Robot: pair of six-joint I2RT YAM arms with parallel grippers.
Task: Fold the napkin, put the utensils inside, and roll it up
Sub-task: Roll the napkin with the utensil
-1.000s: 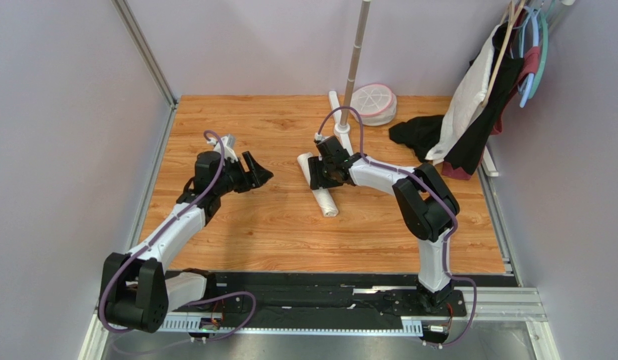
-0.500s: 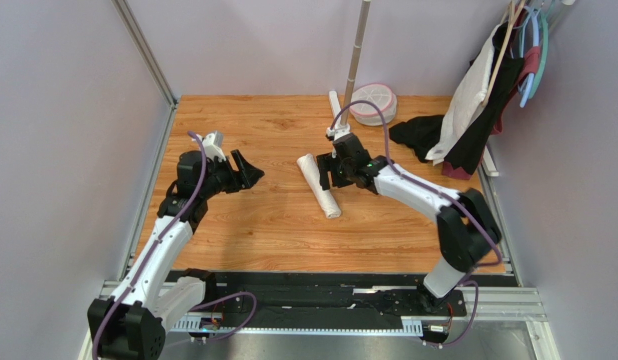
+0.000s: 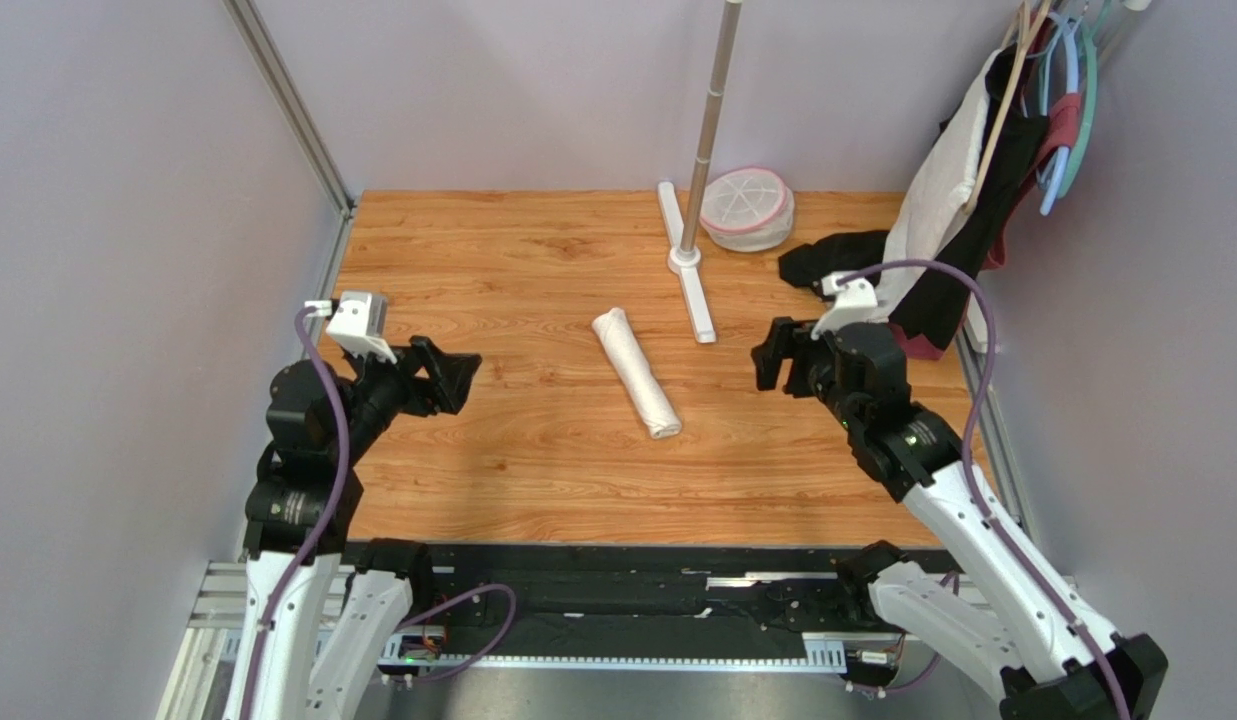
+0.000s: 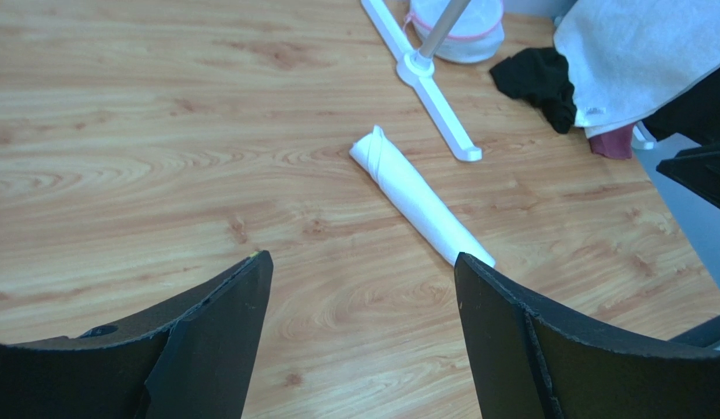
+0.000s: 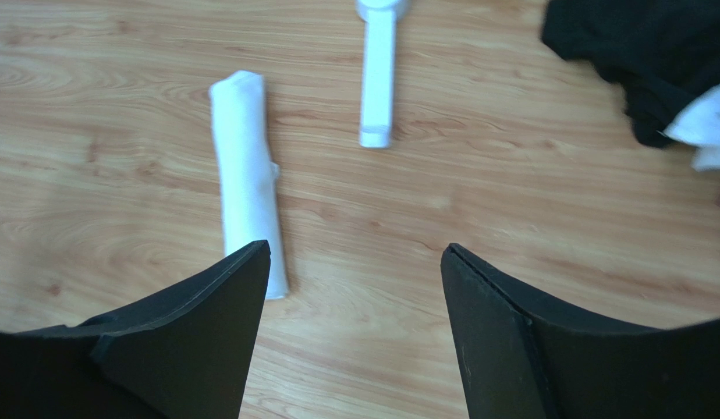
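Observation:
The cream-white napkin [image 3: 636, 372] lies rolled into a tight tube on the wooden table, slanting from far left to near right. It also shows in the left wrist view [image 4: 420, 197] and the right wrist view [image 5: 247, 179]. No fork shows in any view. My left gripper [image 3: 453, 375] is open and empty, raised well to the left of the roll. My right gripper [image 3: 770, 360] is open and empty, raised to the right of the roll. Both wrist views show the jaws wide apart with only bare wood between them [image 4: 359, 262] [image 5: 354, 253].
A white stand with a pole [image 3: 687, 255] rises behind the roll, its foot bar [image 5: 376, 74] reaching toward the roll. A pink-rimmed white dish [image 3: 747, 206] sits at the back. A black cloth [image 3: 838, 267] lies at the right under hanging garments [image 3: 970, 165].
My right gripper has let go of the roll and drawn back to the right and toward the base. My left gripper has drawn back to the left. The roll stays put.

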